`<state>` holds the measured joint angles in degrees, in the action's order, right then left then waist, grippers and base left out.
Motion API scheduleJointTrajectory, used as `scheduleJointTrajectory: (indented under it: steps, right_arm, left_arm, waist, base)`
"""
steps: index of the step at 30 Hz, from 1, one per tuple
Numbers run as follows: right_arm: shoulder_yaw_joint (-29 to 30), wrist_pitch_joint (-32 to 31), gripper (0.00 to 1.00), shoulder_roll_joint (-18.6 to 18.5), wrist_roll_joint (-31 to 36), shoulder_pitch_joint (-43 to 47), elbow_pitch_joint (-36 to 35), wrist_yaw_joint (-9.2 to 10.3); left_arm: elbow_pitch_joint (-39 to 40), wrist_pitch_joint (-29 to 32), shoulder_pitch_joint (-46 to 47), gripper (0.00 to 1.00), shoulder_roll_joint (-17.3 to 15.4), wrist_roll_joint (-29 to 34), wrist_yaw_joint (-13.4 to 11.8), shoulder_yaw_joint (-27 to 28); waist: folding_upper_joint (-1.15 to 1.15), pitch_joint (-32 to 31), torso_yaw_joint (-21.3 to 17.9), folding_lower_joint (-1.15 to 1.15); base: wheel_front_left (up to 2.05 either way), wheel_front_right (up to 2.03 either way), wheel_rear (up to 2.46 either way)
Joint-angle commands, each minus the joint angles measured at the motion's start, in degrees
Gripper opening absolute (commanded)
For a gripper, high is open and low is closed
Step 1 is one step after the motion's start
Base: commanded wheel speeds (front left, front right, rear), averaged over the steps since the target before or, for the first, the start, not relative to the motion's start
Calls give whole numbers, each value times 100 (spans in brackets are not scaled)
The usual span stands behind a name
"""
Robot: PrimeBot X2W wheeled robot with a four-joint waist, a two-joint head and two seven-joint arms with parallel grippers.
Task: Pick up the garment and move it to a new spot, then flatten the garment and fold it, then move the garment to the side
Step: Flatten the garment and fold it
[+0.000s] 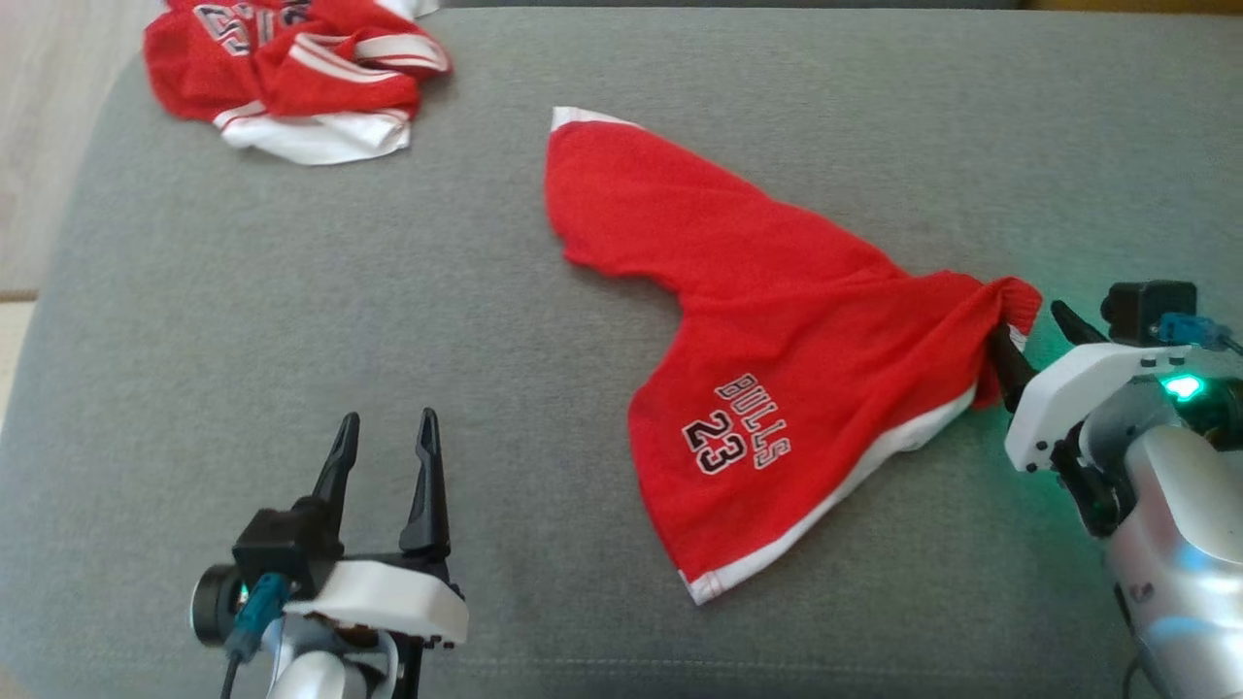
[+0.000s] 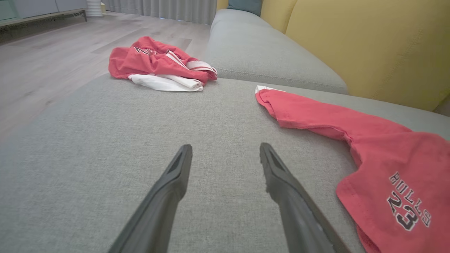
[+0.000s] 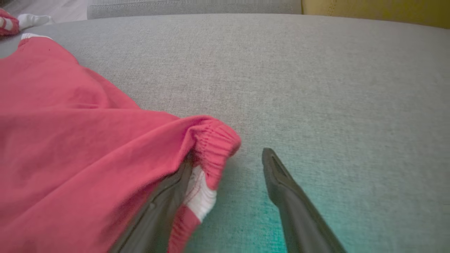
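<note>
Now your right gripper (image 1: 1027,325) stands released, jaws apart, with the waistband of the shorts (image 1: 767,388) draped over one finger. The shorts lie spread on the cushion (image 1: 291,340). Your left gripper (image 1: 388,422) is released too, well apart from them.

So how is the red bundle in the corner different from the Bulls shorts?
The shorts lie spread out in the middle; the bundle is crumpled up, far off to the left. The shorts show mostly plain red with thin white trim; the bundle shows lots of white and striped bands. Both are red and white with black lettering.
</note>
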<state>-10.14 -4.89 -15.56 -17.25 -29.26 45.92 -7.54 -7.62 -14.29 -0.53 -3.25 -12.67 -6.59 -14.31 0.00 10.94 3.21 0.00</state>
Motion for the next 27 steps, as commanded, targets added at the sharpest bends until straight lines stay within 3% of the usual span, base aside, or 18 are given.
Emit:
scheduleJointTrajectory:
  steps: [1, 13, 27]
  right_arm:
    - [-133, 120, 100, -145, -68, -71, -180, 5]
    - [-147, 725, 100, -288, -498, 674, -959, 5]
    - [-28, 404, 100, -149, -351, 1469, -1645, 5]
  left_arm:
    - [189, -71, 212, 100, 23, 62, 6, 176]
    - [125, -71, 163, 100, 32, 83, 87, 20]
    - [-24, -71, 151, 100, 36, 9, 214, -391]
  waist:
    - [0, -25, -99, 0]
    - [0, -262, -460, 0]
    - [0, -387, -480, 0]
  base:
    - [0, 0, 0]
    - [0, 0, 0]
    - [0, 0, 0]
